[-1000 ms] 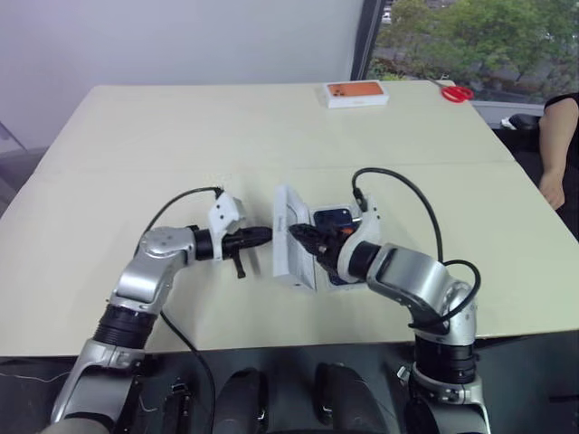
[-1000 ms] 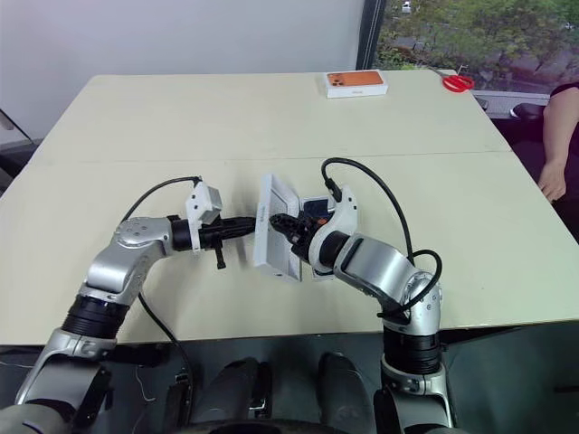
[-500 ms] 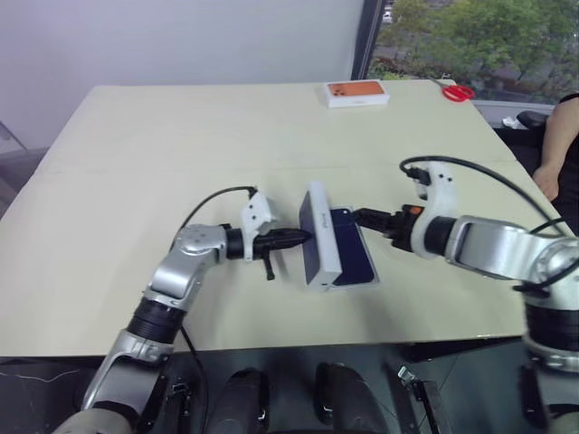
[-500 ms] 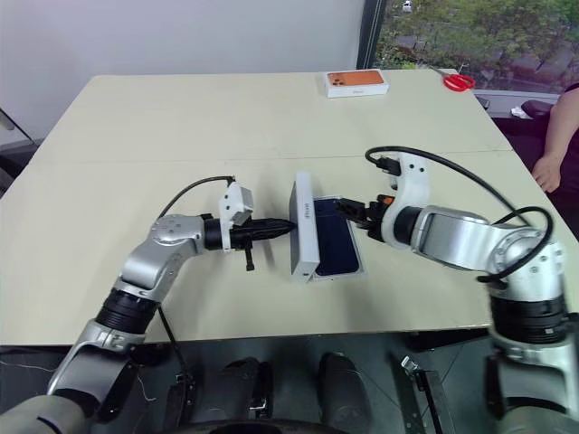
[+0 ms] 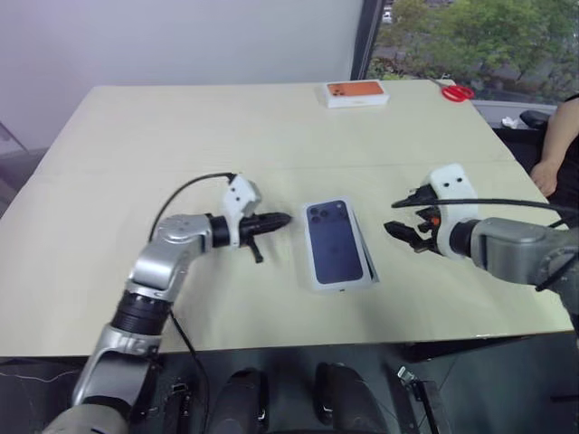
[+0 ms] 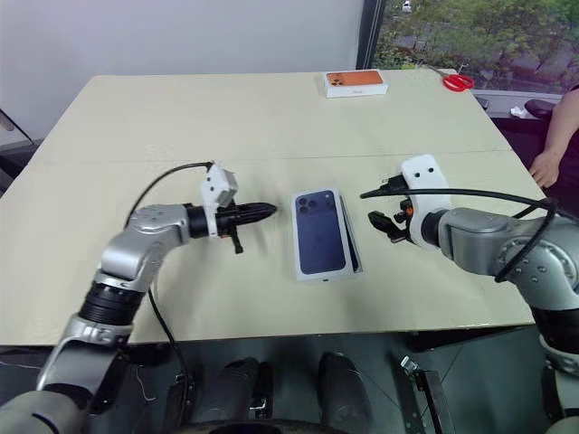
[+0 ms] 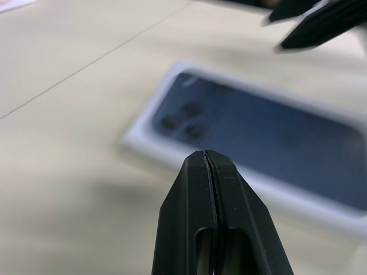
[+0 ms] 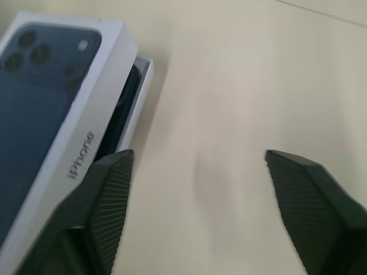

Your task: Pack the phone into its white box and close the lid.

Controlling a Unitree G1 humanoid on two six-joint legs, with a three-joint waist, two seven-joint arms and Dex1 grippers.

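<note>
The lid (image 5: pixel 333 242), white with a dark blue phone picture facing up, lies flat over the white box (image 8: pixel 144 73), slightly askew, so the box's rim shows along its right side. A dark edge of the phone (image 8: pixel 122 110) shows in the gap under the lid; the rest is hidden. My left gripper (image 5: pixel 280 220) is shut and empty, pointing at the lid's left side from a short way off. My right gripper (image 5: pixel 394 217) is open and empty, hanging to the right of the box, clear of it. The fingers (image 8: pixel 109 189) stand wide apart.
A white box with an orange picture (image 5: pixel 355 93) and red scissors (image 5: pixel 457 92) lie at the table's far edge. A person's arm (image 5: pixel 550 167) hangs at the right edge. Bare tabletop surrounds the box.
The lid, standing on its edge before, now lies flat and face up over the box. My right gripper has swung away to the right, and my left has drawn back to the left.
</note>
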